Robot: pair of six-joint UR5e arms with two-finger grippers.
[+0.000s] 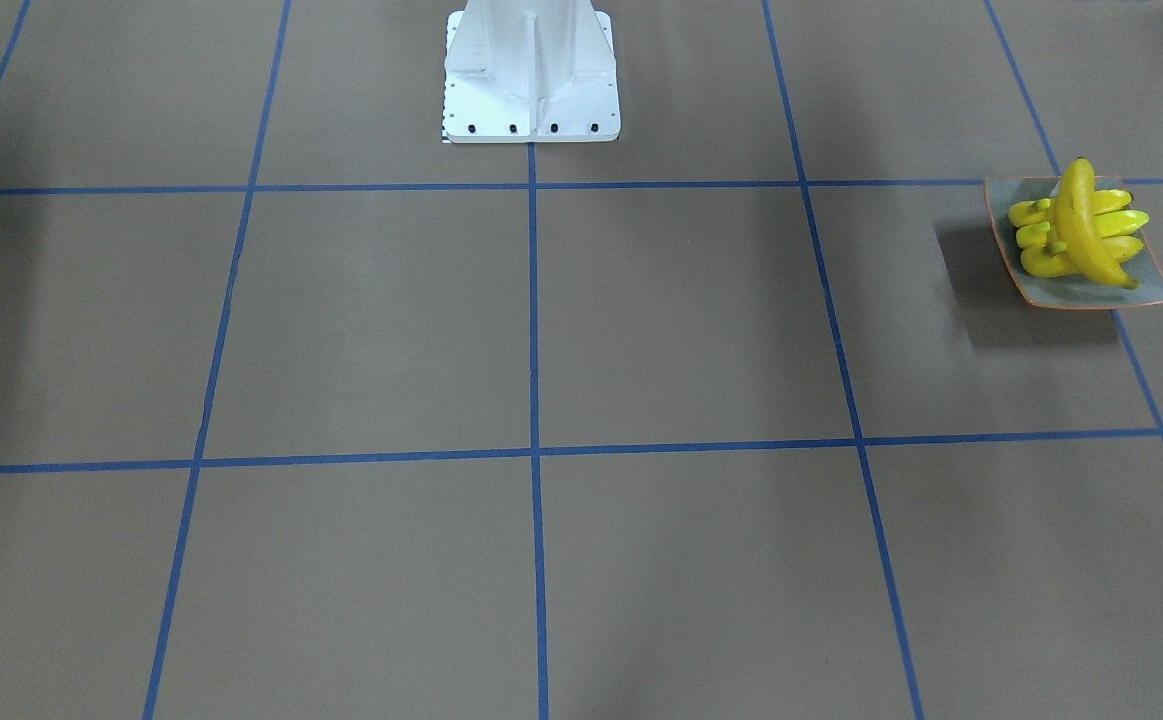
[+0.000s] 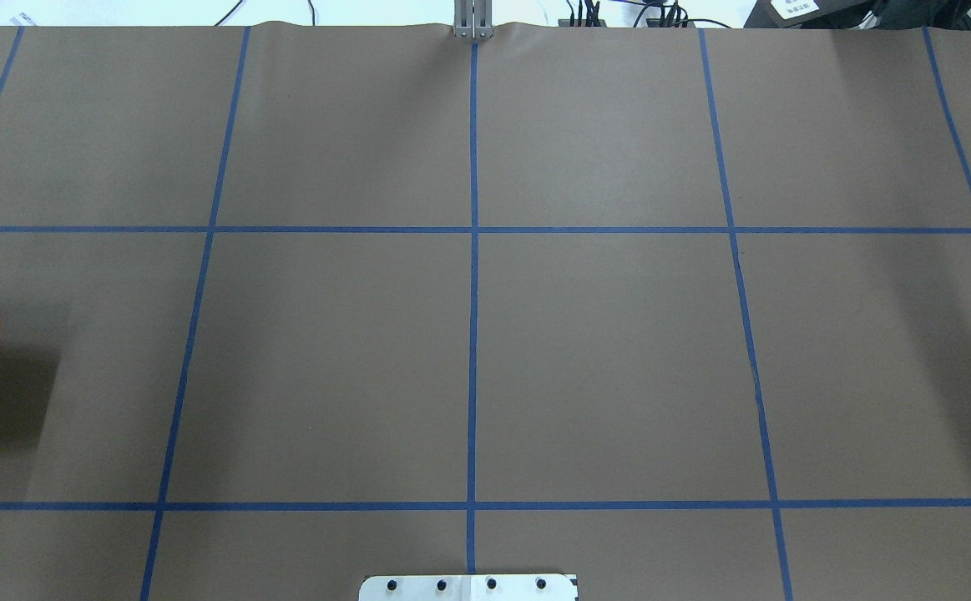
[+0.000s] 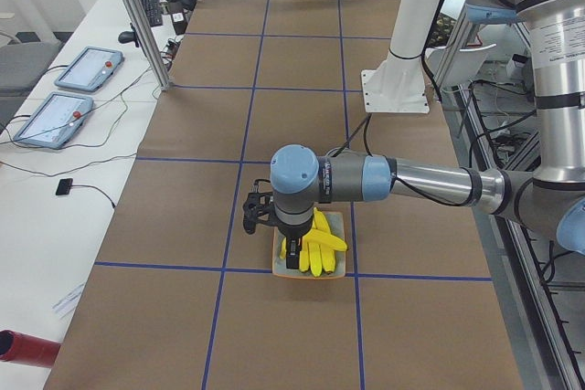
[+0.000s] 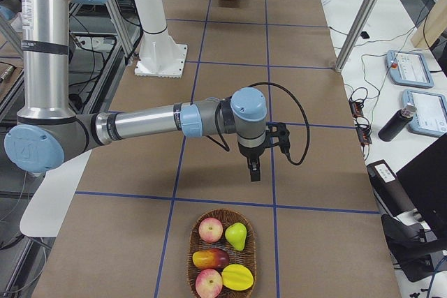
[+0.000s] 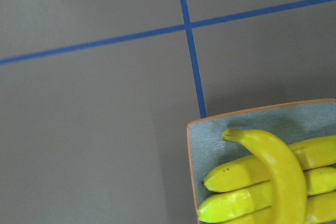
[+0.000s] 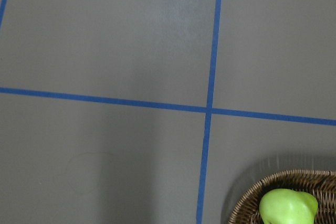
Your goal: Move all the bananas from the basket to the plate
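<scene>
At the table's left end: the plate (image 1: 1146,285) sits alone on the brown table (image 1: 541,330), carrying every banana in view.
Bananas (image 1: 1081,235): four, counted in the front view. Three lie side by side and the long banana (image 5: 283,166) is draped across them.
How they would handle: glossy and plastic-looking, so likely light, stiff and a little slick. The surest hold looks to be across the middle of the body, where the curve is thickest. The long one, resting only on the rounded backs below it, seems the likeliest to roll if nudged.
Left gripper (image 3: 292,251): hangs well above the plate, seen only from the side. Whether its fingers are parted or closed cannot be told.
Mid-table: bare paper and blue tape lines.
Right gripper (image 4: 255,171): points down over the table, short of the basket (image 6: 247,203). Its finger state cannot be told either.
Far right end: one wicker basket holding five fruits, namely two apples (image 4: 210,229), one green pear (image 6: 287,207), one mango and one yellow star fruit. No banana shows among them.
Progress: the transfer looks complete.
</scene>
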